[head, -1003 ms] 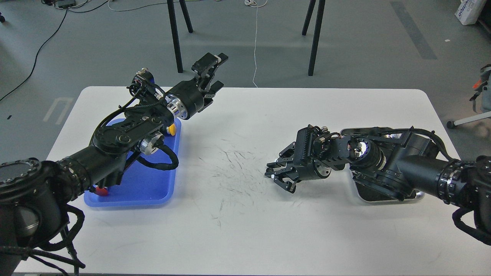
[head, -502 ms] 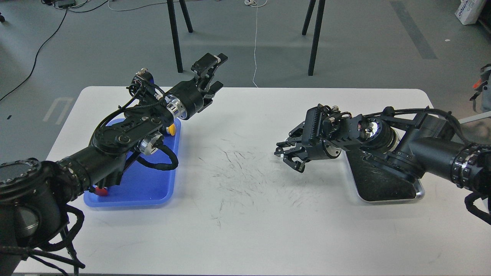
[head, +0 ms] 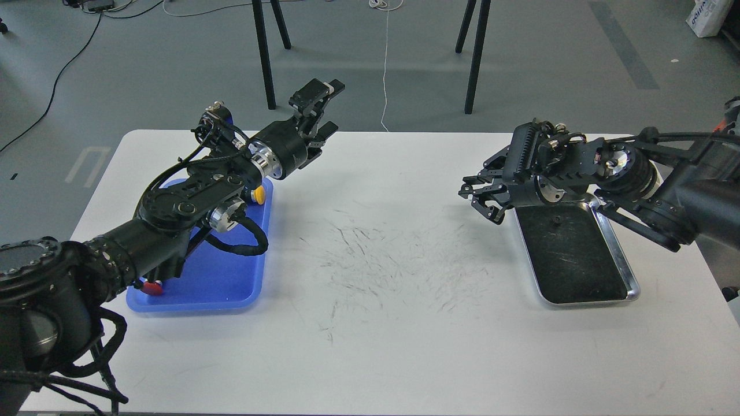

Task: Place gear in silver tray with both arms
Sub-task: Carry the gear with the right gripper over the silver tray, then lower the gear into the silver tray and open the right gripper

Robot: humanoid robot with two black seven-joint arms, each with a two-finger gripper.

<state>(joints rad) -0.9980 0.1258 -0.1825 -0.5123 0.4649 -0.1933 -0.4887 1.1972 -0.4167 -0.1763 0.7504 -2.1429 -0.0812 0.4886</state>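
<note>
The silver tray (head: 631,287) lies at the right of the white table, its dark scratched bottom showing. A small dark piece (head: 558,219), perhaps the gear, lies in its far half. My right gripper (head: 483,201) hovers just left of the tray's far left corner, raised off the table, fingers apart and empty. My left gripper (head: 319,111) is held high over the table's far left edge, beyond the blue tray, fingers apart and empty.
A blue plastic tray (head: 231,283) lies at the left under my left arm, with a yellow piece (head: 260,195) and a red piece (head: 152,287) in it. Black stand legs (head: 265,58) rise from the floor behind the table.
My right arm has risen and swung right and away, from the table's middle to the tray's far left corner, uncovering the tray bottom. The left arm has not moved.
</note>
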